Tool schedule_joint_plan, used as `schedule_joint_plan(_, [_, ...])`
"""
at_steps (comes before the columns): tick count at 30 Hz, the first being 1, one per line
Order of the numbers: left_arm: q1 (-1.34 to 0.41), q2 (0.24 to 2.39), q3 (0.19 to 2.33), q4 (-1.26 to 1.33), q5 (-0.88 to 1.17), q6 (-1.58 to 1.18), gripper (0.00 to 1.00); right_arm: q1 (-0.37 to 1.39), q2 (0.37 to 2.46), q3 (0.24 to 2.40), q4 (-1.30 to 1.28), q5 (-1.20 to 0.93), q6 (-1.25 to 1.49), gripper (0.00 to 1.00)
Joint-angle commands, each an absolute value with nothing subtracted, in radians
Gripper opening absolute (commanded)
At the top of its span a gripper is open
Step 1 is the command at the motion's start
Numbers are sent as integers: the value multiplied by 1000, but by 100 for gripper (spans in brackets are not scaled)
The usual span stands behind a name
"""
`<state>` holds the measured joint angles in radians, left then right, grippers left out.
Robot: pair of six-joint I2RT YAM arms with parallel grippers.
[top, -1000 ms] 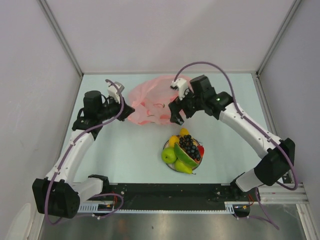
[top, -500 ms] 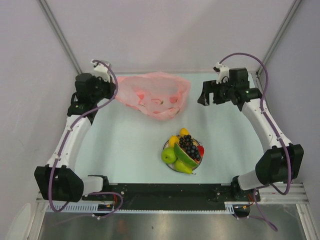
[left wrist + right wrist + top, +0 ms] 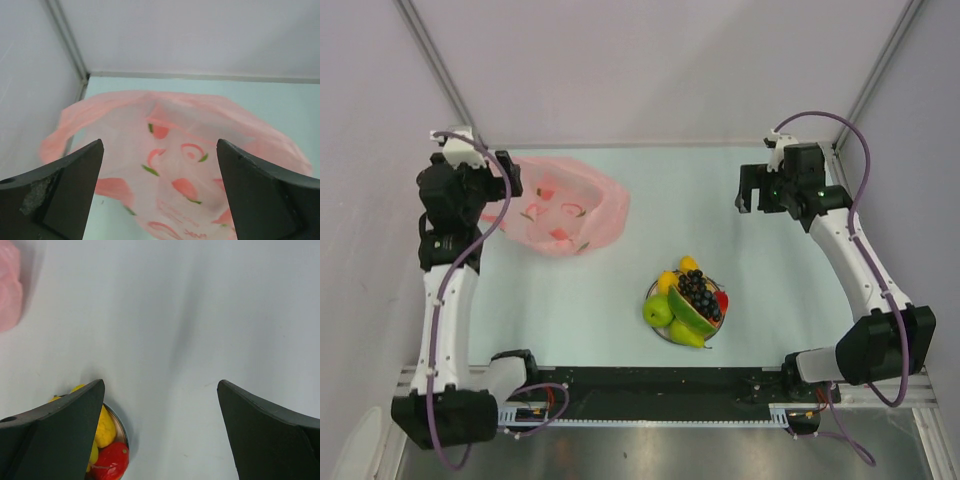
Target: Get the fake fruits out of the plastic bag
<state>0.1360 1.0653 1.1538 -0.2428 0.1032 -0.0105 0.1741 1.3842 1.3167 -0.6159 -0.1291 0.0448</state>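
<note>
The fake fruits [image 3: 685, 303] lie heaped on a small round plate [image 3: 654, 329] in the middle front: green apple [image 3: 657, 310], dark grapes [image 3: 698, 289], watermelon slice [image 3: 693, 316], yellow pieces behind. The pink plastic bag [image 3: 565, 210] lies slumped at the back left. My left gripper [image 3: 508, 195] stands open at the bag's left edge. In the left wrist view the bag [image 3: 175, 150] fills the gap between the wide jaws of the left gripper [image 3: 160, 190], and neither finger pinches it. My right gripper [image 3: 744, 190] hangs open at the back right, over bare table. In the right wrist view the right gripper [image 3: 160, 430] holds nothing.
White walls close in the table on the left, back and right; a metal corner post [image 3: 67, 37] stands just behind the bag. In the right wrist view the plate's rim [image 3: 121, 432] with yellow and red fruit shows at lower left, and a bit of the bag [image 3: 7, 290] at upper left.
The left arm dragged the bag from the back middle to the back left, then opened its jaws and let it go. The right arm drew away to the back right.
</note>
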Motion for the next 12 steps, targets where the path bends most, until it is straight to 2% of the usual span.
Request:
schedule_joint_plan(1, [127,895,1103,-206,432,-3,100,169,1304,1315,-682,1,41,100])
schedule_joint_plan(6, [80,810,1077,-346,610,115,100,164,1253,1272,-767,75,15,100])
schedule_joint_plan(12, [28,759,970,-486,647,152,100,149,1220,1210,-753,-38,29,100])
